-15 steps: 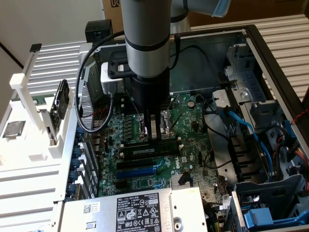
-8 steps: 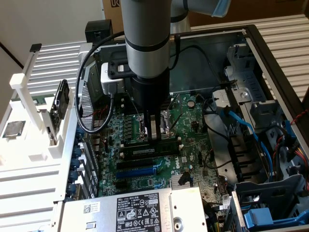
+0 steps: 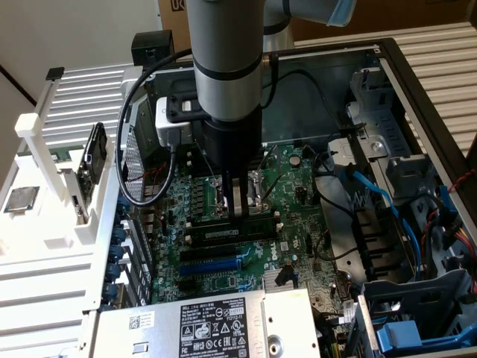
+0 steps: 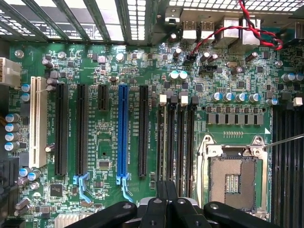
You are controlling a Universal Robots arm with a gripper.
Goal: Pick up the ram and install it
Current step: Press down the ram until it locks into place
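Looks like the seating step: pincer (image 3: 237, 203) is clamped shut, pressing the ram (image 3: 242, 218) into its motherboard (image 3: 298, 224) slot; it wants an even downward push.

Strong light washes out the white rack (image 3: 45, 216) at the exterior view's left, while the open computer case (image 3: 417, 97) sits dimmer. In the wrist view the motherboard (image 4: 109, 66) is evenly lit and sharp, with glare through the vent slots (image 4: 118, 19).
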